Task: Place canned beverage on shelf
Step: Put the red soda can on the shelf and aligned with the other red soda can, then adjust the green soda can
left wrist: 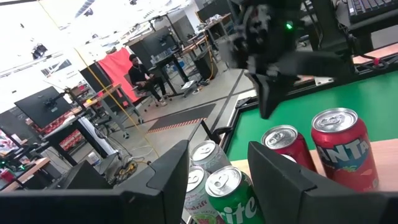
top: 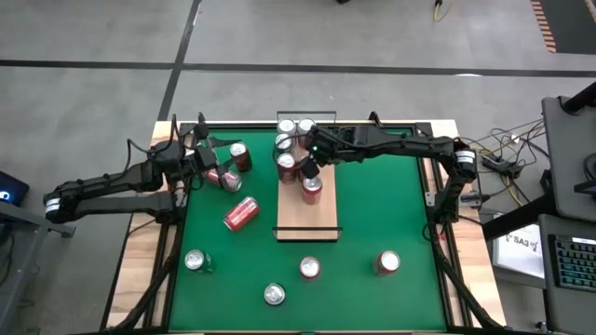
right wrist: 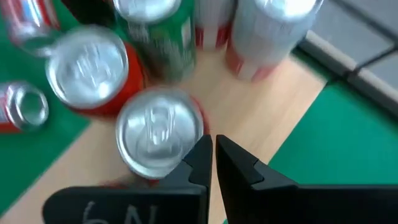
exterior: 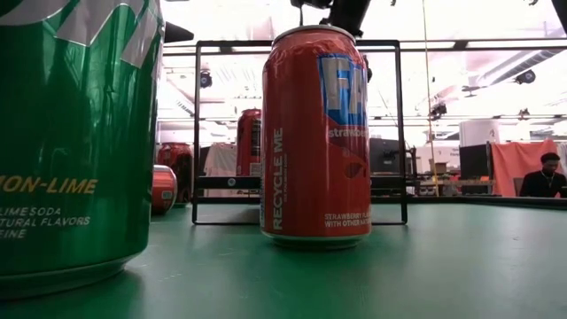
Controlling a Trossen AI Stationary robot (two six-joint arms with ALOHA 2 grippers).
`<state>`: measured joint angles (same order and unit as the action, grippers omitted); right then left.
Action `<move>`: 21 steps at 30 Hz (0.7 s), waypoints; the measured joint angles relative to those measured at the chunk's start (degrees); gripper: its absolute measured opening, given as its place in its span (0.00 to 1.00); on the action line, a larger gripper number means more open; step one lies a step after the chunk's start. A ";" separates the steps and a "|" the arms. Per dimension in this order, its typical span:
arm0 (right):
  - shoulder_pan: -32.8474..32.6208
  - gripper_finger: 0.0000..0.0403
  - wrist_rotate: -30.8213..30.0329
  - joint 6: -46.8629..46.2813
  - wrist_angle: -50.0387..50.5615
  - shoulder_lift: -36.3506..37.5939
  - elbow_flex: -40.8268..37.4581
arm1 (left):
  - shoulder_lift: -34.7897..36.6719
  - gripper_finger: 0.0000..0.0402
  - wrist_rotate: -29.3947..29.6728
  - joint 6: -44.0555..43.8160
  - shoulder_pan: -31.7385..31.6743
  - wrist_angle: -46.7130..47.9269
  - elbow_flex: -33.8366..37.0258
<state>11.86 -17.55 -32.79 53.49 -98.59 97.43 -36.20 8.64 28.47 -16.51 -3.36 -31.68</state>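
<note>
**A:** Where are you looking from up top?

**B:** Straight down on the whole green mat (top: 372, 214), both arms in frame, the shelf (top: 307, 209) at centre. Your low camera sits on the mat, facing level across it, so close that a green can (exterior: 75, 133) fills the left of its frame and a red can (exterior: 316, 133) the middle.

**A:** And the wrist cameras?

**B:** Your left one looks past its own fingers (left wrist: 168, 180) at the cans on the shelf, the room behind. Your right one looks down close on can tops (right wrist: 158, 127). Both share those shelf cans with the top view.
</note>
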 joint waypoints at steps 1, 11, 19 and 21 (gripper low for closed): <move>0.16 0.03 -0.46 1.02 -0.39 0.02 0.68 | -0.03 0.37 0.00 0.00 0.01 -0.01 0.00; 1.82 0.03 0.36 16.34 -24.55 -0.63 0.49 | -0.10 0.37 0.00 0.02 0.00 -0.04 0.00; 4.38 0.03 7.48 20.71 -33.95 -5.14 0.67 | -0.15 0.37 0.00 0.19 0.00 0.10 0.00; 4.72 0.03 7.49 21.91 -35.28 -6.00 0.67 | -0.21 0.37 0.00 0.34 0.02 0.02 0.00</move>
<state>16.58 -10.07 -10.88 18.21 -104.59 98.10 -36.40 8.64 28.81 -16.49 -3.33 -31.68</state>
